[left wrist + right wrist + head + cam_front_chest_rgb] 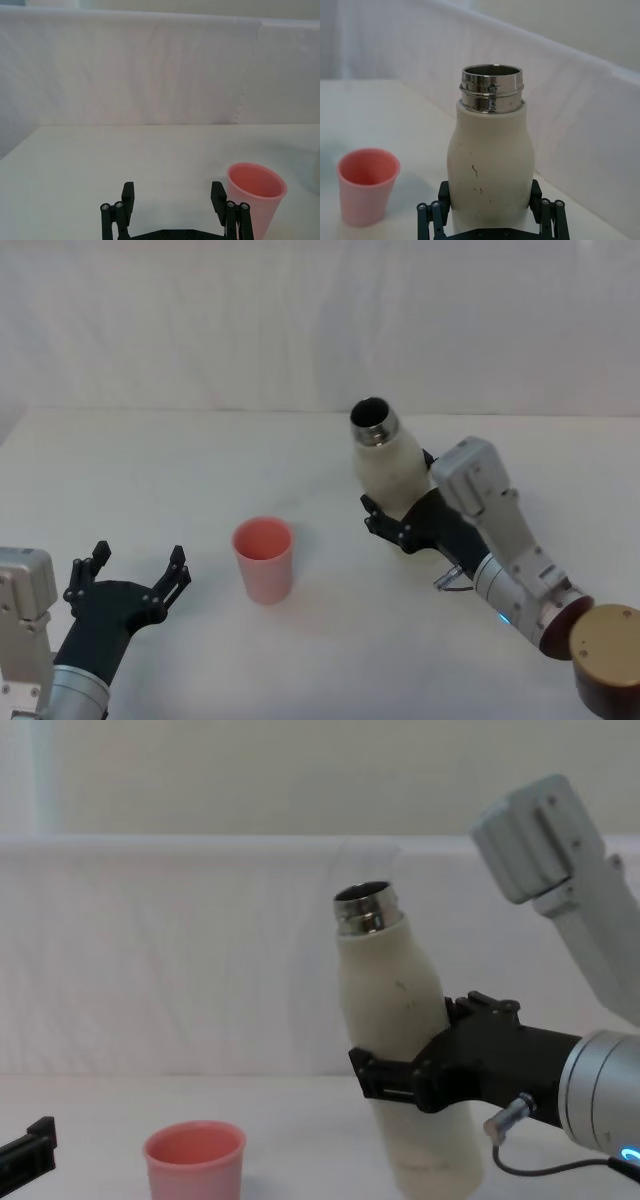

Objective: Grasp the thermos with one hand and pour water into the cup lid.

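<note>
Both arms are grey-white with boxy housings. The right gripper (pixel 392 520) and the left gripper (pixel 135 570) are black, two-fingered, with silver screws at the finger joints. A silver round joint (pixel 600 1092) and thin cable show at the right wrist.

Tilted open thermos (pixel 405 1020), upright pink cup lid

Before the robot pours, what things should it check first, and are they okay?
1. Thermos gripped: ok, the right gripper is shut around its body.
2. Thermos open: ok, no cap on the steel neck.
3. Cup lid upright with mouth up: ok.
4. Neck over the cup lid: not ok, the thermos is to the cup lid's right and leans only slightly toward it.
5. Left gripper out of the way: ok, open beside the cup lid, not touching it.
6. Water inside the thermos: cannot tell.
</note>
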You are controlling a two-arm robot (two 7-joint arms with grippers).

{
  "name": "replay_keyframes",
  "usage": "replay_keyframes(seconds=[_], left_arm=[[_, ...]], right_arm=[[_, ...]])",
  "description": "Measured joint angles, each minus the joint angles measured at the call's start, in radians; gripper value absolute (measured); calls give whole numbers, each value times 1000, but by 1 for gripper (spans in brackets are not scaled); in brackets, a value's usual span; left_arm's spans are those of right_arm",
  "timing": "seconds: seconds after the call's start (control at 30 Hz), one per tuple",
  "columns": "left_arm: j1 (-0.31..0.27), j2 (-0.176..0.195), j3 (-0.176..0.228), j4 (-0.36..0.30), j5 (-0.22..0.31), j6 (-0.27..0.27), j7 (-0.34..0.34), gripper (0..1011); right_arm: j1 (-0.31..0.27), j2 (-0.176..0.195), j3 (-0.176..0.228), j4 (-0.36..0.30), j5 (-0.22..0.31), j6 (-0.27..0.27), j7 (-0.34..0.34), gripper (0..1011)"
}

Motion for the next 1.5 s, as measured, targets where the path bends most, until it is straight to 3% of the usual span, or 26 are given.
replay_keyframes(seconds=[0.27,0.67,1.07,1.5], left_arm=[[0,0,0,0,0,0,0,1001],[0,0,0,0,0,0,0,1001],[0,0,0,0,0,0,0,1001],[0,0,0,0,0,0,0,1001]], right_arm=[[32,35,-55,-17,-165,51,-1,953],[79,37,-132,4,-358,120,-1,953],[111,30,-189,32,-499,146,5,953],[130,14,-221,68,-615,161,15,953]])
